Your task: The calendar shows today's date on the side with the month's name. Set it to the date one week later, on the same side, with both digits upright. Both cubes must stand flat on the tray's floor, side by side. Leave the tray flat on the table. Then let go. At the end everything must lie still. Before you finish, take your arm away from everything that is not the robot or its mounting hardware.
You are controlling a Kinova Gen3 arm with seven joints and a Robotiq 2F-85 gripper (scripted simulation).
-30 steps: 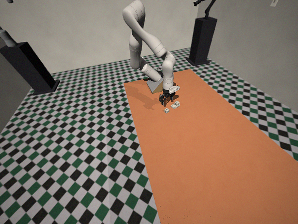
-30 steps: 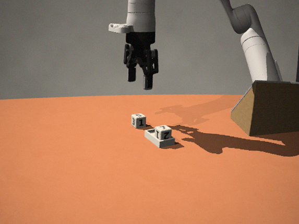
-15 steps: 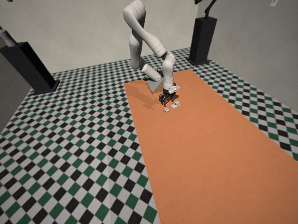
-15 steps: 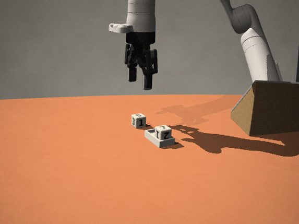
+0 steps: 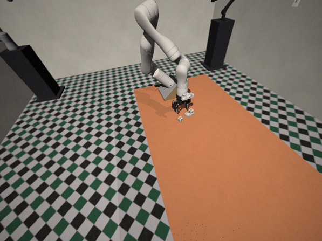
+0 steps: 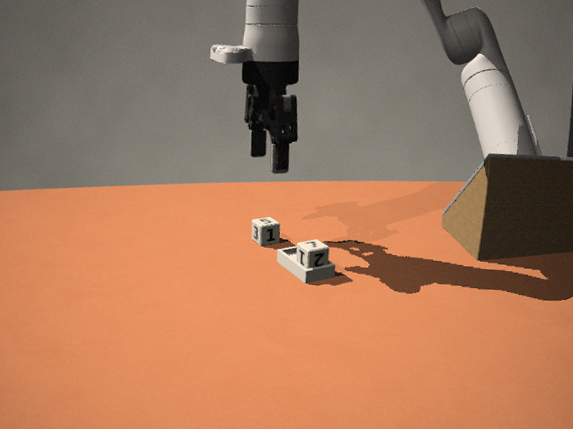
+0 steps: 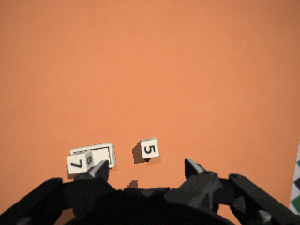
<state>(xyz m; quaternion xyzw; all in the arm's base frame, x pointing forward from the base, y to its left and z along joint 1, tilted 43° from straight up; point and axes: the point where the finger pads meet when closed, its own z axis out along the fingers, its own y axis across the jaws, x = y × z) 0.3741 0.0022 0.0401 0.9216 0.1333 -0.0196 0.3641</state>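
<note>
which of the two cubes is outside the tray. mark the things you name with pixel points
The cube [image 5: 180, 119] [image 6: 265, 232] [image 7: 149, 149] with a 5 on top: it stands directly on the orange table [image 5: 227, 155] [image 6: 214, 330] [image 7: 187, 70], while the 7-topped cube [image 5: 191, 111] [image 6: 312, 254] [image 7: 78, 163] sits in the tray [image 5: 188, 114] [image 6: 292, 265] [image 7: 112, 155].

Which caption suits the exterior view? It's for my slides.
Open tool above two numbered cubes, one in the tray, one outside.

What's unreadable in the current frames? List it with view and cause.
- Month name: none legible on the tray in any view.
- Digits on both cubes, top view: too small.
- Undersides of the loose cube and the tray cube: face down in every view.
- Tray's near edge, wrist view: partly behind the tray cube and a finger.
</note>
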